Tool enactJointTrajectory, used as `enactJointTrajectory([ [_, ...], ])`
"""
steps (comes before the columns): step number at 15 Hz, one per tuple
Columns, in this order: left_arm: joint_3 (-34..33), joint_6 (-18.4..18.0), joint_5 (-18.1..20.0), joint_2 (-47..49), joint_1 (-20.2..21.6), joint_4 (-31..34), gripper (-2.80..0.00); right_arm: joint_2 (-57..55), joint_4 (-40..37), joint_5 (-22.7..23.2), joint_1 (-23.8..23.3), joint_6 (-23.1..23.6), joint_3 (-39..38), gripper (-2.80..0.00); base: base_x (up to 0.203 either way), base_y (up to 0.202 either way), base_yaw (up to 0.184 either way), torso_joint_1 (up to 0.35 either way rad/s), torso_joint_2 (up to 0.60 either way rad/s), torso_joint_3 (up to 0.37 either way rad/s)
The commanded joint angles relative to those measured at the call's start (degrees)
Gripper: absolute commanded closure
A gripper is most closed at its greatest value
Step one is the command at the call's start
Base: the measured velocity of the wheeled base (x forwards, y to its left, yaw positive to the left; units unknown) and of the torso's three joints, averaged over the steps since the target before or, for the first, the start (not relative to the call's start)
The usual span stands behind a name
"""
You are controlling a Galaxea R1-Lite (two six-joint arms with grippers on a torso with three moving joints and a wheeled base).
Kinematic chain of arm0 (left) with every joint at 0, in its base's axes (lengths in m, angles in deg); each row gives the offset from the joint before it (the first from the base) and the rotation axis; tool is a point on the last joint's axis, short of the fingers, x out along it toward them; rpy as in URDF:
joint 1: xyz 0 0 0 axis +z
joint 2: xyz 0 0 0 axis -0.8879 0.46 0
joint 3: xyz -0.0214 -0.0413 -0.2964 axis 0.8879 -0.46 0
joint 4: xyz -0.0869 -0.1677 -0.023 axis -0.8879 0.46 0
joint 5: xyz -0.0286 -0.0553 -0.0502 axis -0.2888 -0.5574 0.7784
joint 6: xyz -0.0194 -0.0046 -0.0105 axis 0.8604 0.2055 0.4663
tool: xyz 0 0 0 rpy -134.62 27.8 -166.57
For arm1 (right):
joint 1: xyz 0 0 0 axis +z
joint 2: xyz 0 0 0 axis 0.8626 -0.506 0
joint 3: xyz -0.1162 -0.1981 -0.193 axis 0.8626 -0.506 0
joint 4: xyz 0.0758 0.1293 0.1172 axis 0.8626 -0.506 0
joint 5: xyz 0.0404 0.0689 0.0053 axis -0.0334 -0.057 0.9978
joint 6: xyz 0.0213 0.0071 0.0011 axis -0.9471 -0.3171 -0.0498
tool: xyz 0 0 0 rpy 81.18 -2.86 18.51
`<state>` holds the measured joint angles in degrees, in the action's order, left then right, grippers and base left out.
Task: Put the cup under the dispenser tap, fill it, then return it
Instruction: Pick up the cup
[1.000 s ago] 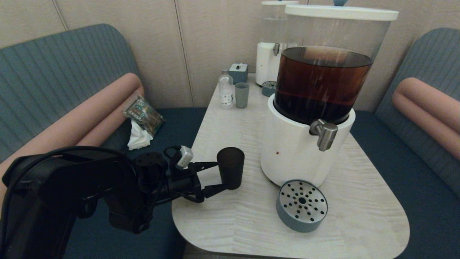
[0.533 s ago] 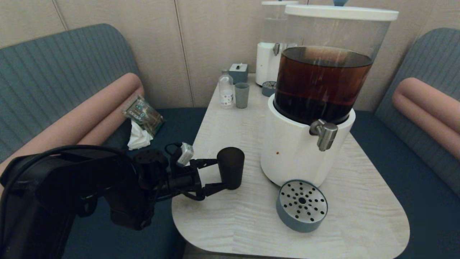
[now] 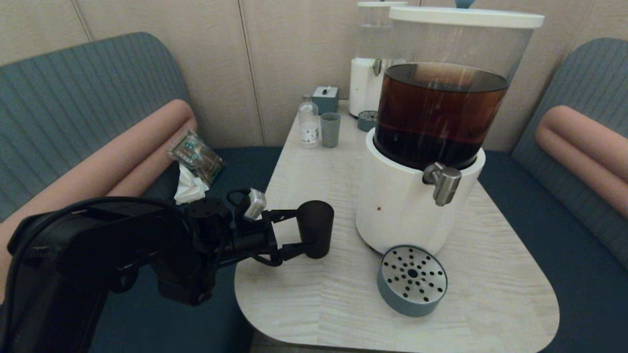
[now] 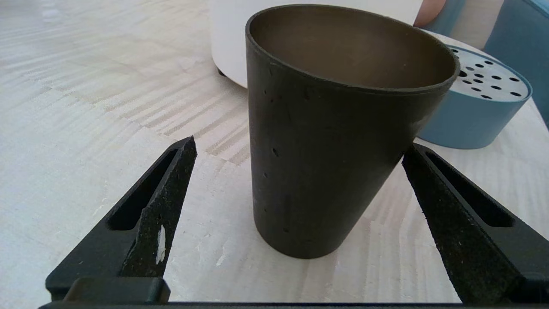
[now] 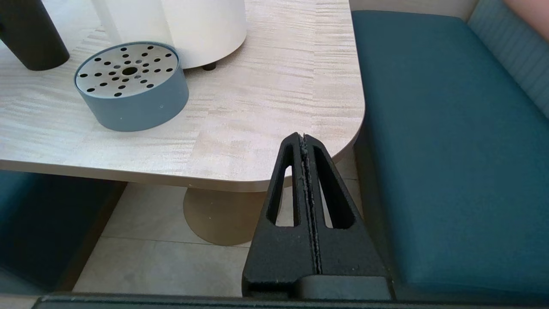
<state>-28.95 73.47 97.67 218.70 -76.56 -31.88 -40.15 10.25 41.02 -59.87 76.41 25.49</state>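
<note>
The dark tapered cup (image 3: pixel 316 228) (image 4: pixel 334 107) stands upright and empty on the pale table (image 3: pixel 314 166), left of the big dispenser's white base (image 3: pixel 397 211). My left gripper (image 3: pixel 302 234) (image 4: pixel 299 145) is open with one finger on each side of the cup's lower half. One finger has a clear gap to the wall; the other is close against it. The brushed-steel tap (image 3: pixel 444 184) juts from the base, above the round perforated drip tray (image 3: pixel 412 279) (image 5: pixel 131 83). My right gripper (image 5: pixel 303 139) is shut and empty, low beside the table's near right corner.
At the table's far end stand a small colourless-tank dispenser (image 3: pixel 370 73), a grey-blue tumbler (image 3: pixel 330 130), a clear bottle (image 3: pixel 308 122) and a small box (image 3: pixel 326 98). Blue benches flank the table; a packet and a tissue (image 3: pixel 194 166) lie on the left one.
My left gripper has edged a little farther forward around the cup. The cup has stayed where it was.
</note>
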Motion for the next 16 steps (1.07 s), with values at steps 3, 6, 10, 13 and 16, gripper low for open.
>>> enactJointTrajectory([
  [3, 2.52, 0.05, 0.19, 1.30, -0.03, -0.48, -2.80, -0.04, 0.01, -0.08, 0.00, -0.01, -0.01, 0.00, 0.000, 0.000, 0.000, 0.000, 0.00, 0.000],
  [6, 4.56, 0.00, -0.28, 2.84, -0.11, -0.48, -2.80, -0.07, 0.01, 0.00, 0.00, -0.01, -0.01, 0.00, 0.000, 0.000, 0.000, 0.000, 0.00, 0.000],
  [10, 4.60, -0.16, -0.36, 3.71, -0.91, -0.48, -2.80, -0.08, 0.01, -0.07, 0.00, -0.01, -0.01, 0.00, 0.000, 0.000, 0.000, 0.000, 0.00, 0.000],
  [13, 4.99, -0.10, -0.37, 3.89, -1.26, -0.48, -2.80, -0.08, 0.01, -0.07, 0.00, -0.01, -0.01, 0.00, 0.000, 0.000, 0.000, 0.000, 0.00, 0.000],
  [16, 5.78, -0.17, -0.61, 3.98, -1.42, -0.19, -2.80, -0.02, 0.01, 0.01, 0.00, -0.01, -0.01, 0.00, 0.000, 0.000, 0.000, 0.000, 0.00, 0.000],
])
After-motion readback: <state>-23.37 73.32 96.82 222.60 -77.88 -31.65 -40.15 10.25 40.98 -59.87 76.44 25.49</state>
